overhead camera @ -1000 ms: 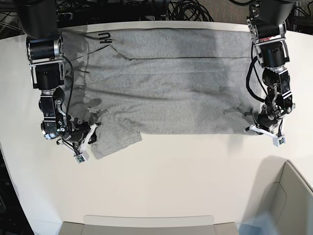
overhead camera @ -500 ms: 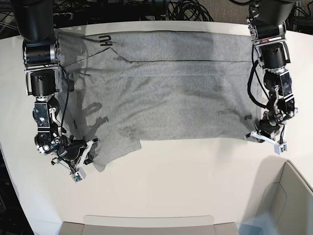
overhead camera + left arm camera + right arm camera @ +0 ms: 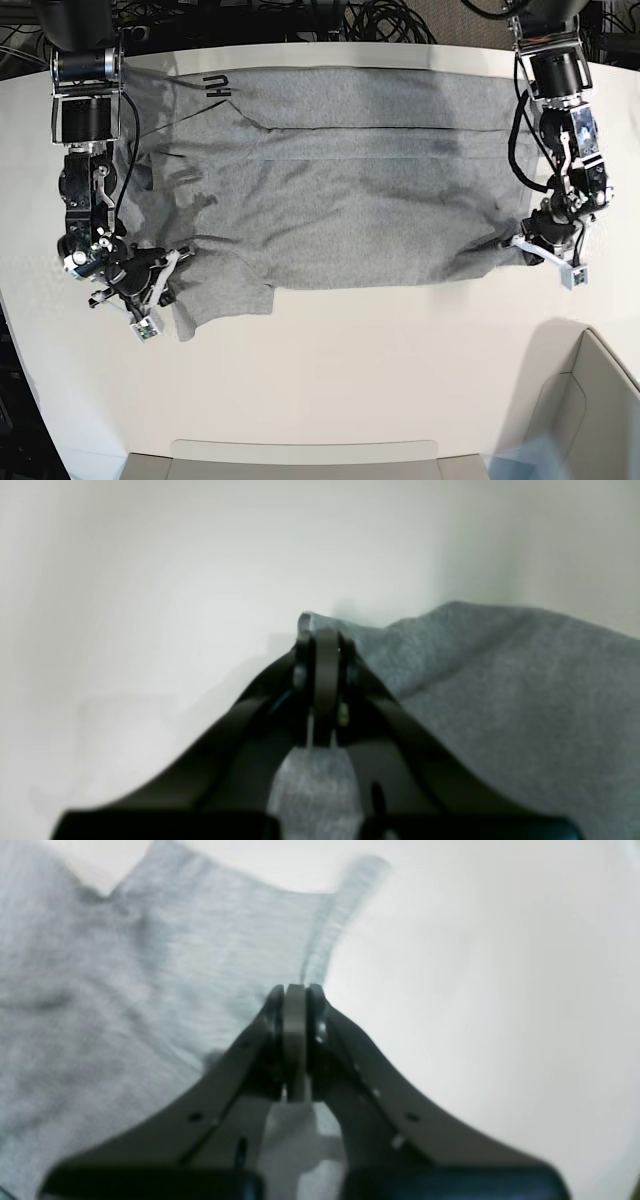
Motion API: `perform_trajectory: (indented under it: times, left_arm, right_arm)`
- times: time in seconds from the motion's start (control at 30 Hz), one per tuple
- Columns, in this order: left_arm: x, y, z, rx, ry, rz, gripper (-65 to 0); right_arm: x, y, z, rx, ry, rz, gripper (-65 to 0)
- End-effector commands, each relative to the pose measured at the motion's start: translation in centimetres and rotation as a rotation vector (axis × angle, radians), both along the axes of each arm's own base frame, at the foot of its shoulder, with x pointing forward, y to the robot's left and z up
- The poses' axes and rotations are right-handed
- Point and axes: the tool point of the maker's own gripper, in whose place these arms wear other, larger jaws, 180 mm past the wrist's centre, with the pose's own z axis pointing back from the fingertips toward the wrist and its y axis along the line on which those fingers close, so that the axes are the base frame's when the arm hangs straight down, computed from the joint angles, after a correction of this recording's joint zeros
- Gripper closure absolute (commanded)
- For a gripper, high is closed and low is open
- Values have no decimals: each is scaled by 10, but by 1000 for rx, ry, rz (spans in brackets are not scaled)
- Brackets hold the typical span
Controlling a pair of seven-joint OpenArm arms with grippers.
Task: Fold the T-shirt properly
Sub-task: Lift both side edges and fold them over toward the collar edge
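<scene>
The heather-grey T-shirt (image 3: pixel 340 190) lies spread wide across the white table (image 3: pixel 380 360), with a bit of black lettering (image 3: pixel 215 84) showing at its far left. My left gripper (image 3: pixel 522 246) is at the right of the base view, shut on the shirt's near right corner, which is raised slightly. The left wrist view shows the cloth (image 3: pixel 500 690) pinched at my left gripper's (image 3: pixel 325 636) tips. My right gripper (image 3: pixel 172 264), at the left of the base view, is shut on the sleeve edge. In the right wrist view the sleeve hem (image 3: pixel 320 945) runs into my right gripper (image 3: pixel 296 992).
A pale tray edge (image 3: pixel 300 452) sits at the table's near side. A light bin (image 3: pixel 590 400) stands at the near right corner. Black cables (image 3: pixel 380 18) lie behind the table's far edge. Bare tabletop stretches between the shirt and the tray.
Both shut grippers pulled the shirt's near edge slightly toward the table's front. The near right corner has since lifted a little, and the sleeve at the left has shifted.
</scene>
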Motion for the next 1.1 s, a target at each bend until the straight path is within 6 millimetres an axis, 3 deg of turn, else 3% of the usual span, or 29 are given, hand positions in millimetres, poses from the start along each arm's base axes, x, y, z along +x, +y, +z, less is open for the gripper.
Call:
perform_trajectory:
  times: [0.0,0.2,0.3,0.6,0.93,1.07]
  left_arm:
    - [4,20,22,41,-61,32,0]
    - [-17,31,21,29,-7,65,0]
    - [-27,29,13,34,20,56,0]
    - [-49,19,20,78,32,14,0]
    - [-64,9,27,101,59,-26,0]
    - [-73,4,29,109,82,-45,0]
  right_arm:
    - [12,1,28,21,-80,0,0]
    - [-12,6,32,-21,-76,21,0]
    - [-22,9,30,-37,-61,30,0]
    - [-46,19,34,-64,-74,64,0]
    - [-71,-8,48,-94,-77,-22,0]
    - [-81,-7,47,-104,-74,-19,0]
